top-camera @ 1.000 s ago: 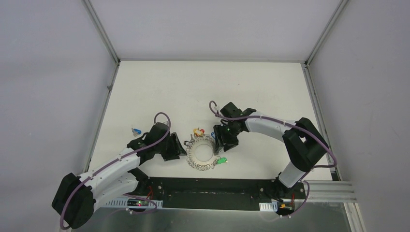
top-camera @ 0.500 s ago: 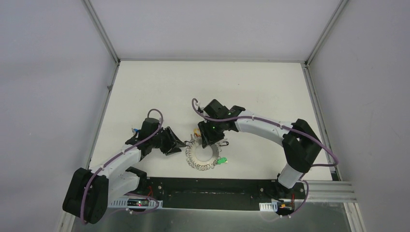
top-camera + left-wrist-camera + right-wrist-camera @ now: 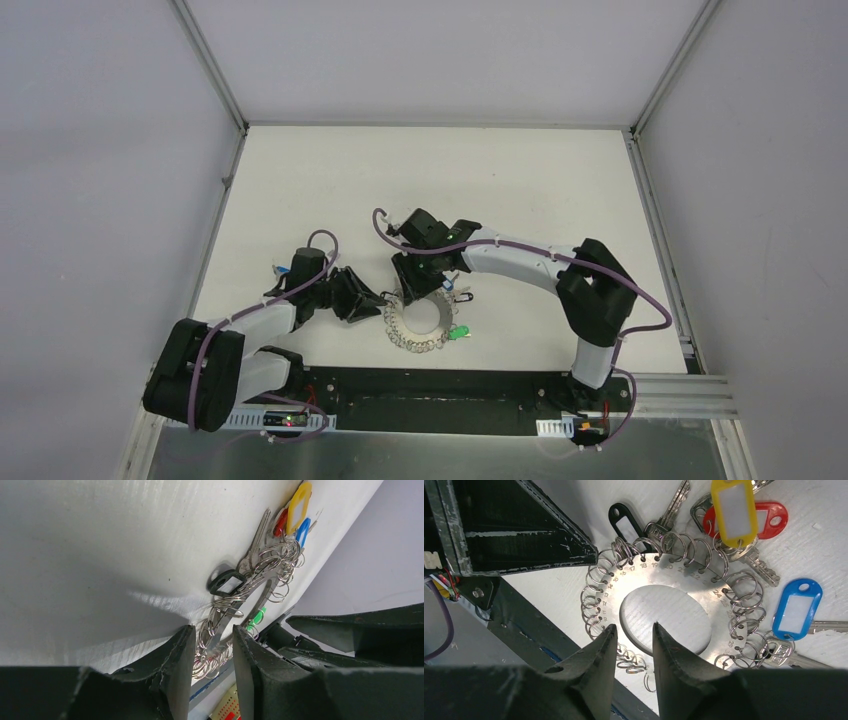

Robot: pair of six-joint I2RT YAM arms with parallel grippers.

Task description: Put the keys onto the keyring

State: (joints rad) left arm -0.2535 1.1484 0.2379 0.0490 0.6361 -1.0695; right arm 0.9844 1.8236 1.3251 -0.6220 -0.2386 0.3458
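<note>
1. The keyring [image 3: 621, 587], a flat silvery metal ring with numbered holes and wire loops all round its edge, lies flat near the near edge of the white bench [image 3: 420, 180], about midway between the side edges.
2. A yellow-tagged key [image 3: 734, 507], a red-tagged key [image 3: 769, 520], a black-tagged key [image 3: 626, 527] and a blue-tagged key [image 3: 796, 607] are gathered against its rim. A green-tagged key [image 3: 460, 333] lies at its near right side.
3. The left hand [image 3: 212, 635] is set low, with the ring's rim and loops just beyond its narrowly parted fingers. The rim is not pinched.
4. The right hand [image 3: 631, 632] is held over another part of the rim, fingers a little apart, with nothing seen gripped.
5. The step is judged to be securing the ring. The flat plate should be clamped, not the springy loops, which would probably slip or bend.
6. One hand should serve as an anchor, so that the other can be freed to thread a key.
</note>
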